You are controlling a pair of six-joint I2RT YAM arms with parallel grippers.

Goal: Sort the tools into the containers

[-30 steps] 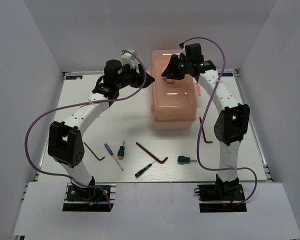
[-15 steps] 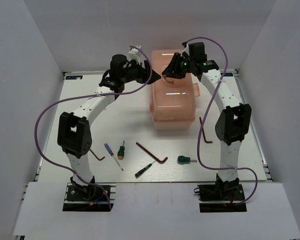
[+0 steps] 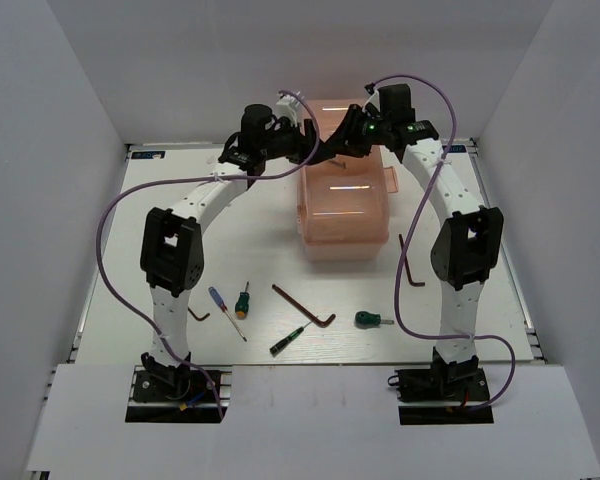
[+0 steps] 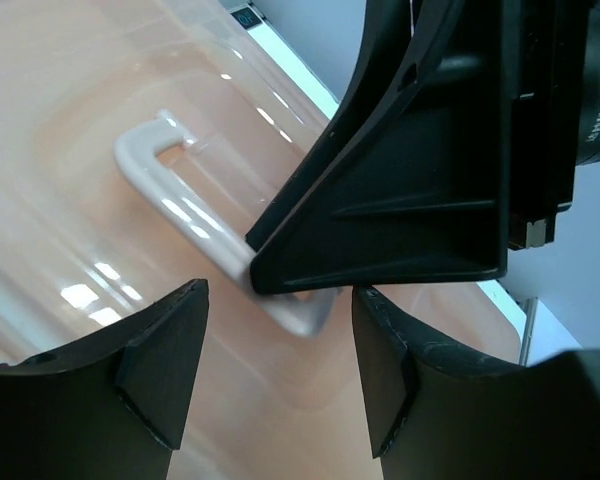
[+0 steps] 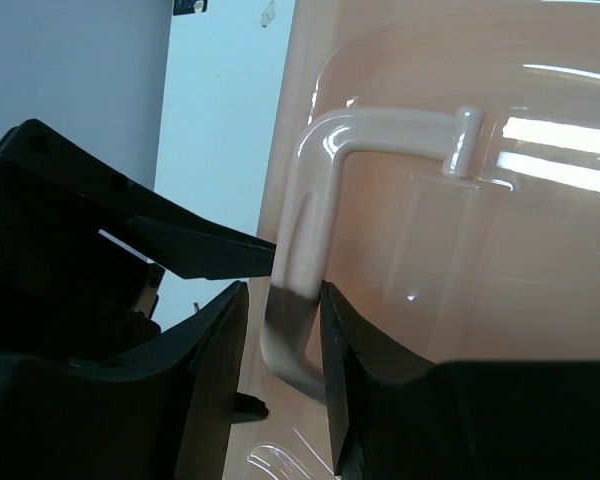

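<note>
R claw (image 5: 280,322) pinching lid handle (image 5: 380,130) | L claw (image 4: 280,300) spread, handle right ahead | risk: I knock L into R, or lid sticks & whole toolbox (image 3: 345,215) lifts

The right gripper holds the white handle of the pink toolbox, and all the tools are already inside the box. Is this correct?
Not fully. The right gripper does hold the white handle of the toolbox, but the top external view shows the screwdrivers and hex keys lying on the table in front of it, not inside.
</note>
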